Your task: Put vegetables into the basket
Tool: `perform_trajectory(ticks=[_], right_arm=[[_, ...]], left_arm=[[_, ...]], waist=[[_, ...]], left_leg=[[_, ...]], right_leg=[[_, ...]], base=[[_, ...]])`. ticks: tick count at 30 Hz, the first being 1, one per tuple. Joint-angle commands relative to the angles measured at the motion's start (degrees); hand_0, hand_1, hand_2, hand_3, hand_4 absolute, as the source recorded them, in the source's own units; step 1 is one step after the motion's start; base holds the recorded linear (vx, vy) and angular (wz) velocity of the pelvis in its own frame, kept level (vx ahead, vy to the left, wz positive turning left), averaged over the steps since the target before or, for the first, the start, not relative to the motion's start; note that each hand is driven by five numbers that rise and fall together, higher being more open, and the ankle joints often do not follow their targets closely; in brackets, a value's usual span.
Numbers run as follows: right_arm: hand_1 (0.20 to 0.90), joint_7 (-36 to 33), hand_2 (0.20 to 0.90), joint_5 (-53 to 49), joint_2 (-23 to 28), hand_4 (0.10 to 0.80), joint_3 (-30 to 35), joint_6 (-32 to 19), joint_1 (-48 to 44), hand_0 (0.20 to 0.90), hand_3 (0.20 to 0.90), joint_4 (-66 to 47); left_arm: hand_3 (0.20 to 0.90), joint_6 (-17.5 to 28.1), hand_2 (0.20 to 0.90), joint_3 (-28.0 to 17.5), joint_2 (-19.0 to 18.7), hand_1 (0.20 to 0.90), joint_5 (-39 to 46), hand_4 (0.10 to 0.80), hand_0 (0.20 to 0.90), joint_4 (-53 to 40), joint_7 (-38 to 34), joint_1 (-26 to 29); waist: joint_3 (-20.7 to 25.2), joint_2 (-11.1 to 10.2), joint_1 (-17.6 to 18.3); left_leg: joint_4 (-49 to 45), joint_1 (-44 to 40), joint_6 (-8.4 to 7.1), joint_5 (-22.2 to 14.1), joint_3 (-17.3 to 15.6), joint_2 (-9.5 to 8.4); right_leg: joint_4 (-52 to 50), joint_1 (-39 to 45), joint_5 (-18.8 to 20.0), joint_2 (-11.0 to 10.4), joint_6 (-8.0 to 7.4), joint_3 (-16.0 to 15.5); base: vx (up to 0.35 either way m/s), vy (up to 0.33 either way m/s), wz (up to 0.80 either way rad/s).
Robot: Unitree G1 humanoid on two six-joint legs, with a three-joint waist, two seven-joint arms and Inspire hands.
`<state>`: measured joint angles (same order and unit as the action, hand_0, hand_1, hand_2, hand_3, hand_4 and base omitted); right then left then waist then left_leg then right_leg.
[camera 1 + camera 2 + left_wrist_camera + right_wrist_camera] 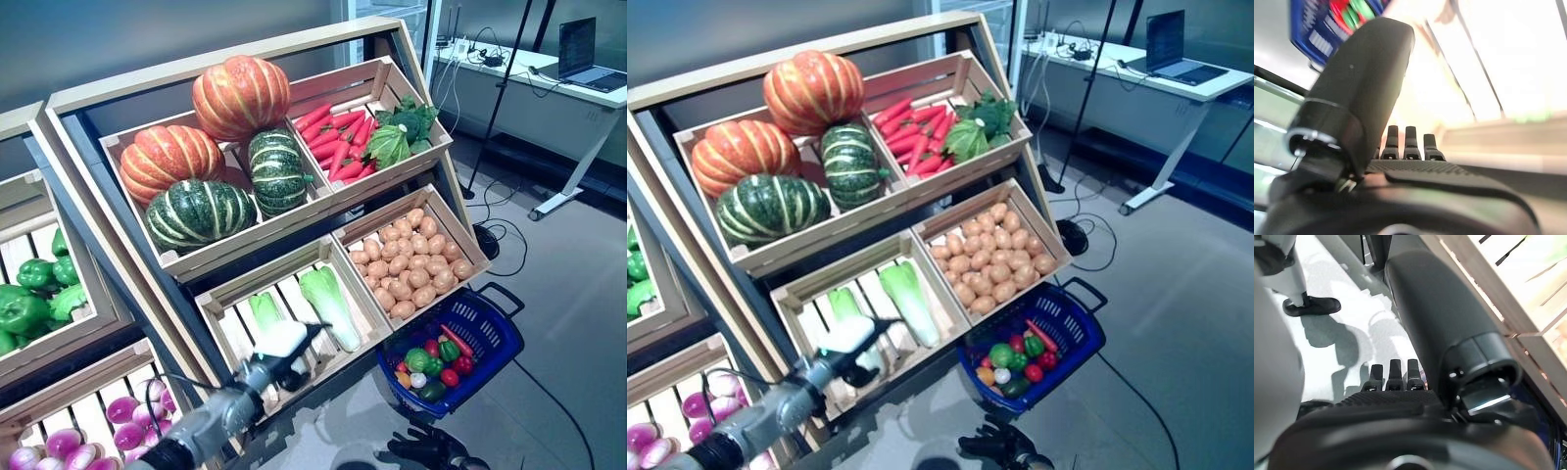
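Left eye view: left hand [282, 354] reaches into the lower crate [223, 305], fingers straight, apparently holding nothing. One bok choy [265, 311] lies just beyond its fingertips, a second bok choy [330, 305] to their left, long axes running away up the slats. Basket [495, 338] sits right, nearer the right hand [423, 448], fingers loosely spread, empty.

left robot hand [290, 360] fingers blurred; right robot hand [427, 449] cut off.

Slanted wooden shelf [411, 73] holds vegetable crates [411, 253]; the blue basket [495, 333] sits on the floor [578, 323]
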<state>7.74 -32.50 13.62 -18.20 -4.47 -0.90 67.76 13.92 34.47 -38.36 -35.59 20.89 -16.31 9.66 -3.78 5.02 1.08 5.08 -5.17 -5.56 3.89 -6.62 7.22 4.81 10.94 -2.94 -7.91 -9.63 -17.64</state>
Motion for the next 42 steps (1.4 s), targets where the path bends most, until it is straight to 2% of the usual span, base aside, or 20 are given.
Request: perform_trajectory(ticks=[1,3,6,9,14,16,19,24,28,30,34,42], right_arm=[[0.9,-0.53,0.9,-0.37,-2.05,0.8,1.28,-6.66,-3.54,0.9,0.9,-0.06],[0.9,-1.25,0.9,-0.37,-1.16,0.8,1.27,-7.47,-3.18,0.9,0.9,-1.89],[0.9,-2.9,0.9,1.13,0.52,0.8,0.82,-8.57,-2.53,0.9,0.9,-6.26],[0.9,-3.15,0.9,0.36,1.68,0.8,0.83,-9.37,-2.95,0.9,0.9,-8.48],[0.9,-2.47,0.9,-1.26,4.38,0.8,1.4,-9.06,-4.36,0.9,0.9,-13.13],[0.9,-2.57,0.9,-3.1,6.65,0.8,1.12,-8.72,-6.9,0.9,0.9,-17.4],[0.9,-2.55,0.9,-4.65,8.82,0.8,0.76,-8.56,-9.39,0.9,0.9,-19.85],[0.9,-2.46,0.9,-5.64,11.08,0.8,0.18,-8.28,-12.76,0.9,0.9,-21.27],[0.9,-1.48,0.9,-8.76,13.85,0.8,-0.07,-7.57,-17.38,0.9,0.9,-22.37],[0.9,-1.1,0.9,-9.46,15.39,0.8,0.22,-6.95,-18.44,0.9,0.9,-23.63],[0.9,-0.31,0.9,-11.47,18.23,0.8,1.33,-6.15,-18.84,0.9,0.9,-24.48],[0.9,1.7,0.9,-13.12,21.07,0.8,2.73,-5.29,-20.49,0.9,0.9,-21.25]], left_arm=[[0.9,-0.2,0.9,-2.8,-5.51,0.9,-2.4,0.8,0.9,-3.41,-2.8,8.72],[0.9,-0.38,0.9,-3.99,-7.61,0.9,-4.14,0.8,0.9,-4.05,-4.56,10.66],[0.9,-0.02,0.9,-3.18,-10.2,0.9,-8.62,0.8,0.9,0.34,-11.71,13.71],[0.9,-0.88,0.9,-1.82,-10.38,0.9,-11.55,0.8,0.9,3.88,-13.83,14.97],[0.9,-1.91,0.9,-0.22,-10.68,0.9,-16.09,0.8,0.9,10.43,-17.14,16.01],[0.9,-3.13,0.9,1.86,-11.18,0.9,-16.86,0.8,0.9,15.05,-19.65,19.63],[0.9,-4.95,0.9,3.63,-12.52,0.9,-15.45,0.8,0.9,18.65,-21.52,23.35],[0.9,-7.33,0.9,5.08,-14.72,0.9,-14.27,0.8,0.9,20.53,-22.32,27.64],[0.9,-8.81,0.9,7.4,-16.04,0.9,-13.22,0.8,0.9,23.86,-22.56,34.38],[0.9,-8.87,0.9,8.3,-17.33,0.9,-12.96,0.8,0.9,24.37,-23.0,37.67],[0.9,-11.55,0.9,9.25,-19.28,0.9,-12.33,0.8,0.9,24.84,-23.91,41.13],[0.9,-13.15,0.9,10.79,-20.9,0.9,-11.02,0.8,0.9,29.6,-28.61,47.73]], waist=[[0.62,-1.82,-0.75],[0.93,-2.05,-0.66],[1.07,-2.42,0.1],[0.77,-2.72,0.47],[-1.02,-2.96,1.24],[-4.35,-3.04,1.64],[-8.5,-3.19,2.1],[-12.14,-3.43,2.8],[-15.51,-3.8,3.17],[-16.36,-3.98,3.45],[-17.3,-3.79,4.14],[-18.02,-3.42,5.34]], left_leg=[[-0.08,0.89,1.05,-1.96,-0.45,-2.12],[-0.08,0.91,1.04,-2.11,-0.37,-2.19],[-0.08,0.48,1.04,-2.16,-0.6,-2.0],[-0.65,0.11,1.16,-2.4,-0.89,-1.87],[-4.99,1.17,1.56,-3.73,-1.71,-1.55],[-12.69,6.5,1.68,-5.43,-1.64,-0.88],[-22.06,13.3,1.32,-7.62,-1.57,0.37],[-30.53,20.88,1.46,-10.14,-1.87,1.65],[-38.54,28.22,2.02,-13.0,-1.19,1.93],[-42.24,31.35,2.44,-14.42,-1.07,2.53],[-47.8,36.03,2.18,-16.54,-0.68,3.38],[-54.5,41.43,1.58,-19.02,0.12,4.15]], right_leg=[[-0.4,-3.62,4.26,0.23,2.74,4.23],[-0.33,-3.63,4.31,0.2,2.72,4.09],[-0.65,-3.74,4.45,0.08,2.51,4.15],[-1.64,-4.06,4.18,-0.1,2.43,4.42],[-7.23,-6.47,1.78,-0.19,3.22,5.86],[-15.77,-12.33,-1.34,-0.34,4.32,6.57],[-25.16,-19.08,-4.07,-1.37,5.27,8.07],[-33.99,-26.19,-6.93,-2.59,6.3,8.93],[-42.7,-33.58,-9.2,-4.58,6.85,10.19],[-46.47,-36.91,-10.03,-5.58,7.08,10.43],[-52.6,-42.08,-11.78,-7.12,7.21,11.15],[-59.36,-47.93,-14.41,-8.06,7.39,12.95]], base=[[0.07,-0.032,0.09],[0.069,-0.029,0.02],[0.073,-0.021,0.01],[0.068,0.005,0.01],[0.023,0.046,-0.04],[-0.231,0.104,-0.14],[-0.242,0.084,0.04],[-0.196,0.087,-0.03],[-0.201,0.095,0.01],[-0.153,0.067,0.03],[-0.083,0.066,0.02],[-0.009,0.053,-0.04]])
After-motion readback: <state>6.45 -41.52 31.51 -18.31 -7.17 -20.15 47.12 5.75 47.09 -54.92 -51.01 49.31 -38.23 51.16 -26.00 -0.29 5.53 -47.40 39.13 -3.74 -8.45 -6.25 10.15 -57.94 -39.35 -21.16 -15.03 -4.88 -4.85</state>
